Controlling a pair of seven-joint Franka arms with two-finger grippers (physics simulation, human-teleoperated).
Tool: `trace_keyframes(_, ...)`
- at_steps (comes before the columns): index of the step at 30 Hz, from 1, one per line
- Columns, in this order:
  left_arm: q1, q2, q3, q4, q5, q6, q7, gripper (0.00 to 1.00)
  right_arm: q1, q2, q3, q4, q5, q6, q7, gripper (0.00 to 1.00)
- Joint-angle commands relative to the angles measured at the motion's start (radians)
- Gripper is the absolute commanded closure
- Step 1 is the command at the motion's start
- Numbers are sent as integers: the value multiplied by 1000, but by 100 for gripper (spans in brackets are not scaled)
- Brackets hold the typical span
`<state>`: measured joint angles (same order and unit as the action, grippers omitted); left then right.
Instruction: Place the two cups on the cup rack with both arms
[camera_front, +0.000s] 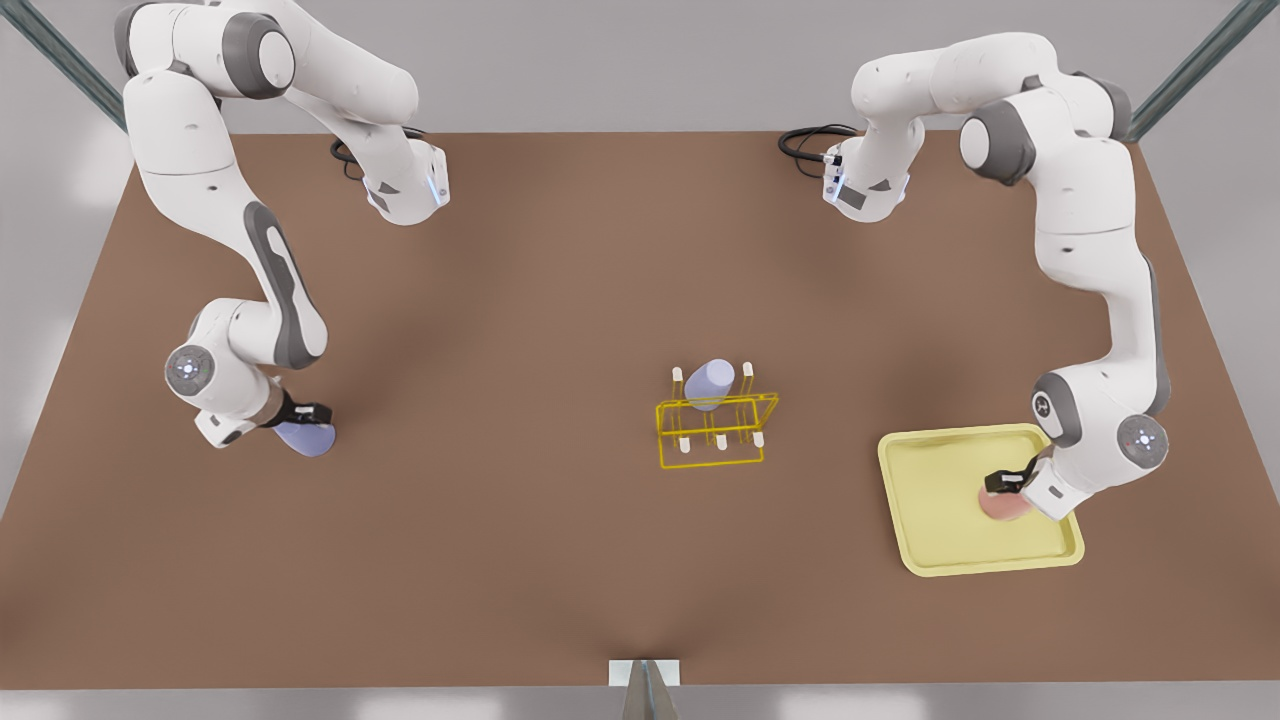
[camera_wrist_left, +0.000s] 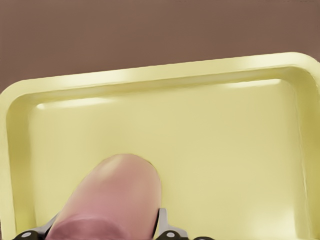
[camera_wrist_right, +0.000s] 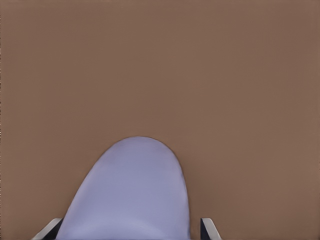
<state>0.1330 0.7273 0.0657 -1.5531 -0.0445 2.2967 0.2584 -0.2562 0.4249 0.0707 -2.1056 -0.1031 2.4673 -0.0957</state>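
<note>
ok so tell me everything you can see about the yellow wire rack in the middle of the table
The cup rack is a small frame of thin bright-yellow wire, boxy and open, standing on the brown table near its middle. Several short upright pegs with white tips rise from it. A lavender-blue cup already sits on one of its far pegs, tilted. Nothing else touches the rack. The pale-yellow tray lies apart from it, toward the front view's right, and both arms work well away from it.
</note>
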Motion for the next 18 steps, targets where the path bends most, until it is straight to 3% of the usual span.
trace_keyframes(1,-36,-25,-3,4,-2,-95,-132,13,0,0,0,4,20,1,-10,0)
trace_keyframes(5,-33,-83,-178,159,3,-405,-415,13,3,26,1,24,23,16,-9,0)
trace_keyframes(8,-36,-82,-340,229,6,-436,-631,13,2,26,4,10,25,18,-9,0)
trace_keyframes(15,-260,-71,-397,272,38,-496,-892,13,2,23,4,6,25,16,-9,3)
trace_keyframes(18,-323,-77,-405,271,41,-517,-979,13,0,20,4,9,25,15,-12,13)
